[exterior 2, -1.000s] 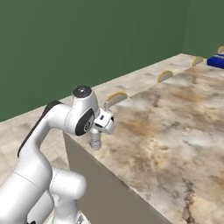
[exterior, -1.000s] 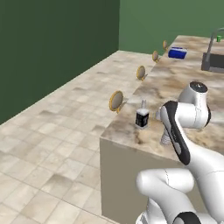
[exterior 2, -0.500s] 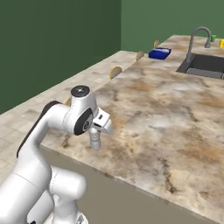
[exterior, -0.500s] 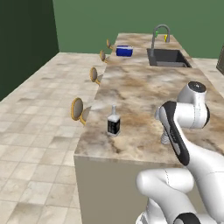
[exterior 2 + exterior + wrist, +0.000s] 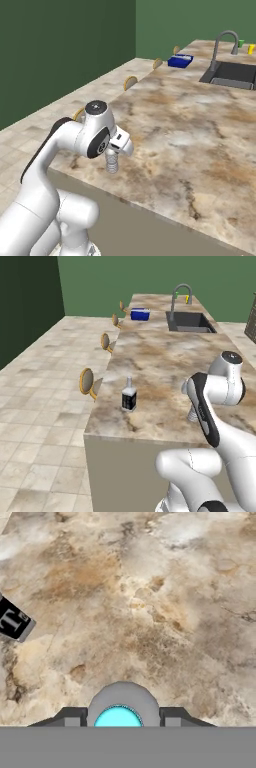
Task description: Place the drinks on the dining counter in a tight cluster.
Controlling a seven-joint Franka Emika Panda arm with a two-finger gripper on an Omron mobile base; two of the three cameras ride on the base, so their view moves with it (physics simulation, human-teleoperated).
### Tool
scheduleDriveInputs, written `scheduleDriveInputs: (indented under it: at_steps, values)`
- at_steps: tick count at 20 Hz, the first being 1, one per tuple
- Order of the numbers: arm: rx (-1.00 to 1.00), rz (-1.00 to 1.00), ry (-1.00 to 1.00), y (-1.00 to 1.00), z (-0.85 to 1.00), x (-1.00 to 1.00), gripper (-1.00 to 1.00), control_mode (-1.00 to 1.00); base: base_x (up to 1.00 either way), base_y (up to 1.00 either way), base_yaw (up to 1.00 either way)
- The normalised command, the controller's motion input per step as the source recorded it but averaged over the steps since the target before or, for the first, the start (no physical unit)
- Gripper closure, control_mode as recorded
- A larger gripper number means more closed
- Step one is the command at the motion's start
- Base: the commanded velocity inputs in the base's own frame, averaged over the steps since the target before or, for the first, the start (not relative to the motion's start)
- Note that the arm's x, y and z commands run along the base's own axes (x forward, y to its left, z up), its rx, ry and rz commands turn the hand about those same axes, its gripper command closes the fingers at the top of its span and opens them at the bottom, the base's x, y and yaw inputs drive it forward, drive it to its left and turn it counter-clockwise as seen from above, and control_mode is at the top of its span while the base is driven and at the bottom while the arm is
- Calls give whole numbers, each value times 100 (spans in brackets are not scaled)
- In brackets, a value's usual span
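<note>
Since a second ago the base has rolled along the dining counter (image 5: 150,356), and the gripper (image 5: 122,722), fingers clamped on the small water bottle (image 5: 112,161), could knock over the dark bottle (image 5: 129,395) nearby.

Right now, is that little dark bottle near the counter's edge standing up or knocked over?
Standing up. The dark bottle sits on its base on the dining counter, neck pointing straight up, black label facing out, with nothing touching it.
</note>
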Motion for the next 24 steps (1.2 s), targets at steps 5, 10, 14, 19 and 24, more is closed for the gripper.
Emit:
scheduleDriveInputs:
  at_steps: [5,10,14,19,24]
  values:
    - [0,0,0,0,0,0,100,100,0,0,0]
    - [0,1,0,16,0,26,100,-100,1,0,0]
    - [0,11,1,38,0,56,100,-100,0,0,0]
    - [0,23,1,32,0,65,100,-100,0,0,0]
    - [-1,20,-1,17,0,32,100,-100,0,0,0]
